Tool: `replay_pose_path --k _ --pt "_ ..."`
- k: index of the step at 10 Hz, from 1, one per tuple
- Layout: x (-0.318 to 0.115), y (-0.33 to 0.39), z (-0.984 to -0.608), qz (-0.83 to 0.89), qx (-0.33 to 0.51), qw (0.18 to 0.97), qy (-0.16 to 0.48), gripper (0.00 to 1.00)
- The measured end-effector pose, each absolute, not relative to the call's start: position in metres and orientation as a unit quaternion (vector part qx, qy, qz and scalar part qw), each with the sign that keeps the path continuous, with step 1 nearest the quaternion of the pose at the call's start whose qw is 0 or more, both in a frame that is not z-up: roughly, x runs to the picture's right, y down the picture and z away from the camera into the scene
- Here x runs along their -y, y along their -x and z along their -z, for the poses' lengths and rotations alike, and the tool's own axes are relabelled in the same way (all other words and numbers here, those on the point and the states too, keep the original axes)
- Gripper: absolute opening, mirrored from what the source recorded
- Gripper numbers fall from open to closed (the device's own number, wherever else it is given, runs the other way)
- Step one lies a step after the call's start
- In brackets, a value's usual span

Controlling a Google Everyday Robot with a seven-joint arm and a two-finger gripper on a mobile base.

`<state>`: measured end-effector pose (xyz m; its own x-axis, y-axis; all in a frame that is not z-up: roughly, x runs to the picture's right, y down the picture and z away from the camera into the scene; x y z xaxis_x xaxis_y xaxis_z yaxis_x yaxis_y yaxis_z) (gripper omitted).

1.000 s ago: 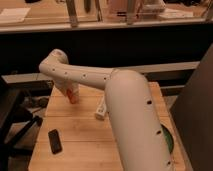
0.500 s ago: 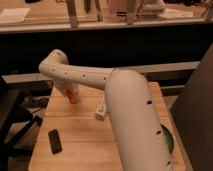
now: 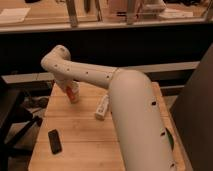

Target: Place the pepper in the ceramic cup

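Hanging pincer (image 3: pixel 73 94) occupies the far-left table (image 3: pixel 85 142) corner.

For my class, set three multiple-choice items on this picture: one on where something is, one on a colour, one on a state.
1. Where is the gripper?
A) over the table's far left part
B) above the black slab
C) beyond the table's right edge

2. What colour is the arm?
A) black
B) white
C) green

3. How is the black slab placed?
A) standing on end
B) held up by the arm
C) lying flat on the table

Answers: 1 A, it sits at the arm's end near the far left corner; 2 B, its shell is white throughout; 3 C, it lies flat near the front left edge.
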<state>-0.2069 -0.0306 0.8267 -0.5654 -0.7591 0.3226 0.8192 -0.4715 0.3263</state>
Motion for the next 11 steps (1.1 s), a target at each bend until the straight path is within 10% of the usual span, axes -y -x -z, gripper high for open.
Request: replay_pose_path --k 6,11 --pt "0.103 0.211 -0.824 0.838 0.221 0.482 -0.128 0.03" --pt "0.090 0.216 -0.845 0.846 0.222 0.457 -0.163 0.45"
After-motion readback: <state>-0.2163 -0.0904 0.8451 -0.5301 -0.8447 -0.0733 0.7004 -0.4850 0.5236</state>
